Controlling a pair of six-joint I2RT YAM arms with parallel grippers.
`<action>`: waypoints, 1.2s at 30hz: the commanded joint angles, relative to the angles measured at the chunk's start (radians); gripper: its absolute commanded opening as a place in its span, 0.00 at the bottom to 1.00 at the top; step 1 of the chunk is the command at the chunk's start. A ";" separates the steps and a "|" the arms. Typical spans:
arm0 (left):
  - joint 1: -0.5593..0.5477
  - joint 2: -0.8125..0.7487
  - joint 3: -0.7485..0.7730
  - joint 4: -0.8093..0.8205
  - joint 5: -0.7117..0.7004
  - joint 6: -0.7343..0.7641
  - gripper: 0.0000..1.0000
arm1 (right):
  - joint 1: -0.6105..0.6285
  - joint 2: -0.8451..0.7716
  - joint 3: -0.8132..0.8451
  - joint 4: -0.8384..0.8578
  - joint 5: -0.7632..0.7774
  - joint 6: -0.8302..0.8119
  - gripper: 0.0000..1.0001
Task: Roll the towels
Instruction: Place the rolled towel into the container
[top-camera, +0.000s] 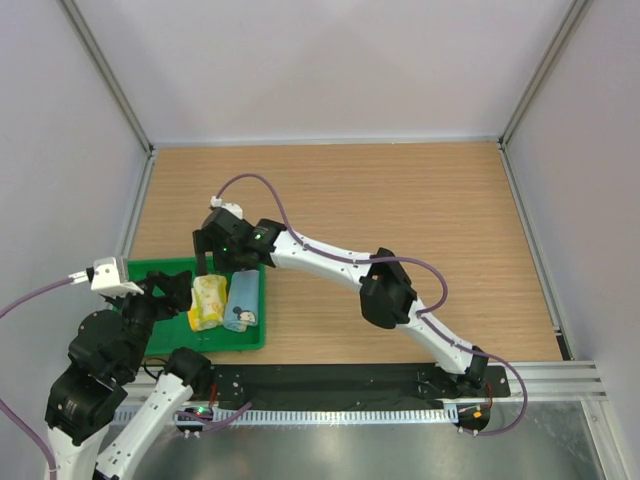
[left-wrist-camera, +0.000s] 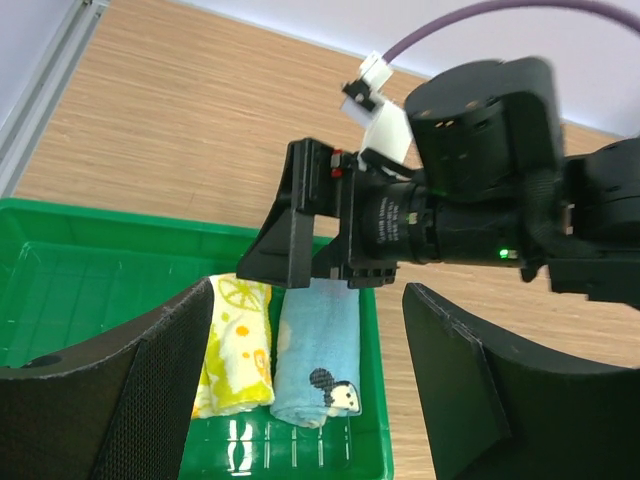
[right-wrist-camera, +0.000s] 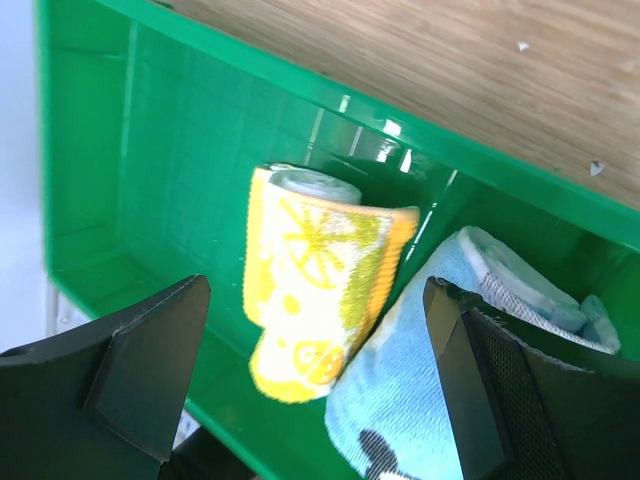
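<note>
While the green tray (top-camera: 165, 272) is sitting at the near-left corner of the table (top-camera: 400, 200), the items are lying as follows.

- Left gripper (top-camera: 172, 297): is hovering over the tray's left half with its fingers spread wide and nothing between them.
- Yellow-cream towel (top-camera: 207, 301): rolled, is lying inside the tray just right of its middle, with its lemon print showing.
- Light blue towel (top-camera: 241, 300): rolled, is lying inside the tray beside its right wall. It is touching the yellow-cream towel's side, and a cartoon mouse figure is facing up.
- Right gripper (right-wrist-camera: 318, 288): is hanging above the tray's far edge, jaws standing wide apart over both rolls and gripping nothing.
- Table: light wood grain, is stretching right of and beyond the tray.
- Walls (top-camera: 320, 60): plain white panels on metal posts, are enclosing the table around the tray.
</note>
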 joint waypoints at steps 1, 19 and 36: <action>0.002 0.048 0.029 0.023 0.015 0.020 0.77 | -0.003 -0.118 0.029 0.021 0.015 -0.032 0.95; 0.003 0.234 0.104 0.048 0.091 0.058 0.88 | -0.003 -0.602 -0.478 0.125 0.259 -0.259 0.97; 0.003 0.418 0.098 0.212 0.078 0.092 0.93 | -0.003 -1.187 -1.067 0.291 0.409 -0.387 0.99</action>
